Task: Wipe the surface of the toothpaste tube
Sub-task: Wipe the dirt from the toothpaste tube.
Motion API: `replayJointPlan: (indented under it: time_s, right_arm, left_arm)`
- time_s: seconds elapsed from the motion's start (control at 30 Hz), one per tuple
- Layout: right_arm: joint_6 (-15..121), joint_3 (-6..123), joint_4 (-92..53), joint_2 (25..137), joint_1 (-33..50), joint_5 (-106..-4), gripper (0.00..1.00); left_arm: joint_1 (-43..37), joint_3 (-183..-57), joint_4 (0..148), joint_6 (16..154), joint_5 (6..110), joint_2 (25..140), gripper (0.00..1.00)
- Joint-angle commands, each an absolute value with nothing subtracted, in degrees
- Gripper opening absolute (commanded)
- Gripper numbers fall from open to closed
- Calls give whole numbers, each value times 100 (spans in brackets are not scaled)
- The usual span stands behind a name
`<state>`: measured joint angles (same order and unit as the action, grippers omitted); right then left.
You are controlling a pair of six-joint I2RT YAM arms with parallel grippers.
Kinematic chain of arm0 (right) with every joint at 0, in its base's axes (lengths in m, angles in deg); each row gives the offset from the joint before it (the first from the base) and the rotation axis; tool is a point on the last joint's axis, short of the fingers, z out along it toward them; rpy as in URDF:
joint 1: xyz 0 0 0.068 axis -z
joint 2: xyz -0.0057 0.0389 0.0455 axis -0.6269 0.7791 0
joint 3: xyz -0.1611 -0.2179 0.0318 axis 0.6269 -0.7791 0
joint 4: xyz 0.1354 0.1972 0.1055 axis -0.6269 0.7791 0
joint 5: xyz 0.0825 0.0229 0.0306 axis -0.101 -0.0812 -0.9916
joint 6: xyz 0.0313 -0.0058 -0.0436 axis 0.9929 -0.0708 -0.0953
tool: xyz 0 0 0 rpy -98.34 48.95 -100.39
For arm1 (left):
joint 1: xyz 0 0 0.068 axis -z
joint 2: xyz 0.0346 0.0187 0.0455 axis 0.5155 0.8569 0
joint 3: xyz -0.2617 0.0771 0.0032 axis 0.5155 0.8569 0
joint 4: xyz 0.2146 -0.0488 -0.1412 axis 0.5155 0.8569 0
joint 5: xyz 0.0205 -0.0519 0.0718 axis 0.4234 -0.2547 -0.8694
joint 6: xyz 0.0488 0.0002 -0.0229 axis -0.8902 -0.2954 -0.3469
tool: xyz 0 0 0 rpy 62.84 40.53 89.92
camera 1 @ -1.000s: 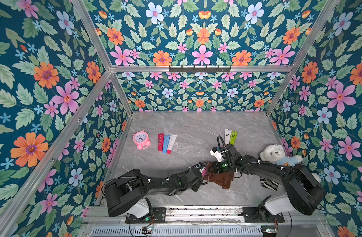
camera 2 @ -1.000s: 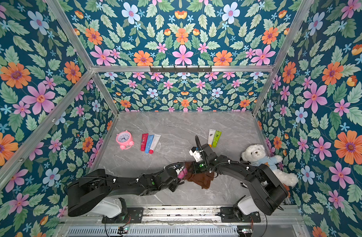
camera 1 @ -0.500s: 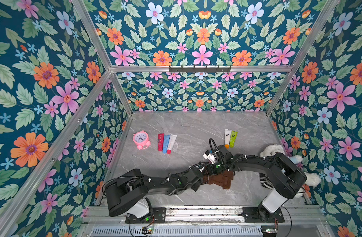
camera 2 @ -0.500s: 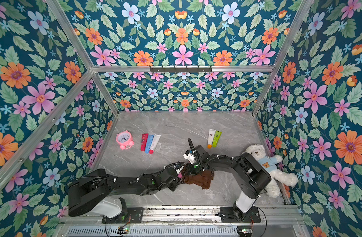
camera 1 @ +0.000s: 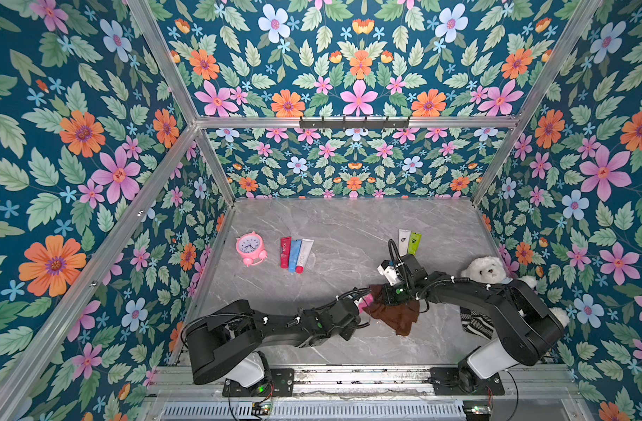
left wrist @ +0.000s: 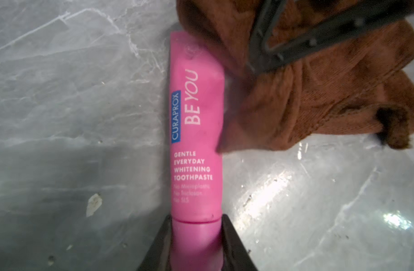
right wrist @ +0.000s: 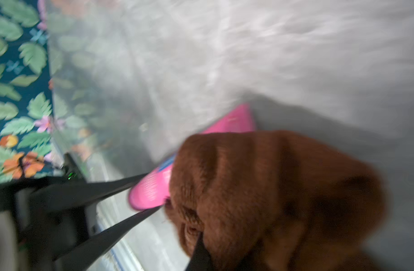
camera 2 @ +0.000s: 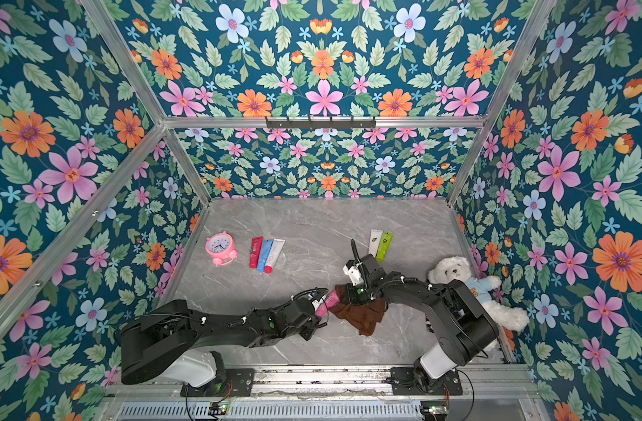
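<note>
A pink toothpaste tube (left wrist: 196,131) is held at its cap end by my left gripper (left wrist: 196,223), shut on it, low over the grey marble table (camera 1: 348,226). In both top views the tube (camera 1: 365,301) (camera 2: 328,301) points right from the left gripper (camera 1: 355,310) (camera 2: 317,310). My right gripper (camera 1: 386,297) (camera 2: 352,296) is shut on a brown cloth (camera 1: 396,315) (camera 2: 363,315). The cloth (left wrist: 318,98) (right wrist: 271,187) drapes over part of the tube near its far end. The right wrist view is blurred; the tube (right wrist: 154,187) shows beside the cloth.
At the back left lie a pink alarm clock (camera 1: 250,248) and three tubes (camera 1: 295,253). Two more tubes (camera 1: 408,242) lie at the back right. A white teddy bear (camera 1: 488,269) and a striped cloth (camera 1: 476,324) sit by the right arm.
The right gripper carried the brown cloth left along the tube, then came back to the right. The left gripper kept the tube still.
</note>
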<state>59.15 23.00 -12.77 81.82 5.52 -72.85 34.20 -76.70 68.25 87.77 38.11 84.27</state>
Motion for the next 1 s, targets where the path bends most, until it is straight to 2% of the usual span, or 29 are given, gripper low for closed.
replayJointPlan:
  time_s: [0.0,0.33,0.6,0.83,0.97]
  right_arm:
    - [6120,2301,-1522,8107,262,-7691,0]
    - [6338,2421,-2118,8698,77,-7955,0]
    - [6017,2761,-1345,9014,405,-7215,0]
    - [5613,2676,-589,8579,1029,-6483,0]
    - [5605,2572,-837,8257,947,-7048,0]
  left_arm:
    - [3427,-7673,6988,8725,3922,8460,0]
    - [3425,-7687,7003,8720,3925,8476,0]
    - [3419,-7630,6978,8733,3905,8399,0]
    - [3419,-7610,6950,8724,3908,8373,0]
    - [3422,-7619,6942,8725,3933,8400,0]
